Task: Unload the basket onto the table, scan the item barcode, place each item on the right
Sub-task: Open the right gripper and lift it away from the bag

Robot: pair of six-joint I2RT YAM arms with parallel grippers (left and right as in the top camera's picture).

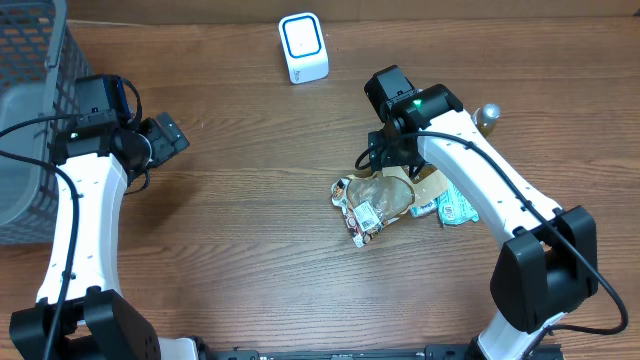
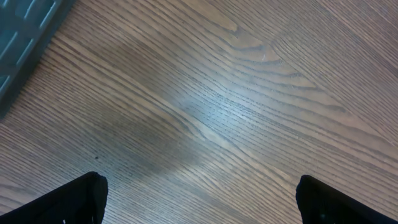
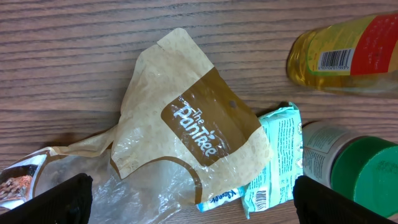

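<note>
Over a brown wooden tabletop (image 1: 250,220), the right end effector (image 3: 193,205) spread wide, holding nothing, its black fingers (image 3: 59,202) at the lower corners of the wrist view. Directly beneath, lying flat: a tan paper bag with a clear plastic window and a brown "The Pantree" label (image 3: 193,134), right of centre on the tabletop as seen from overhead, touching a teal-and-white printed packet (image 3: 277,158) along its right edge. Just beside the packet, a white jar with a green lid (image 3: 367,171). Near it, a yellow bottle with a red label (image 3: 348,53), barcode facing up. Well apart, at the far edge: a white box-shaped barcode scanner with a blue-ringed face (image 1: 302,47). On the left side, the left end effector (image 2: 199,199) equally wide and empty, above bare wood, near a grey mesh basket (image 1: 30,120).
</note>
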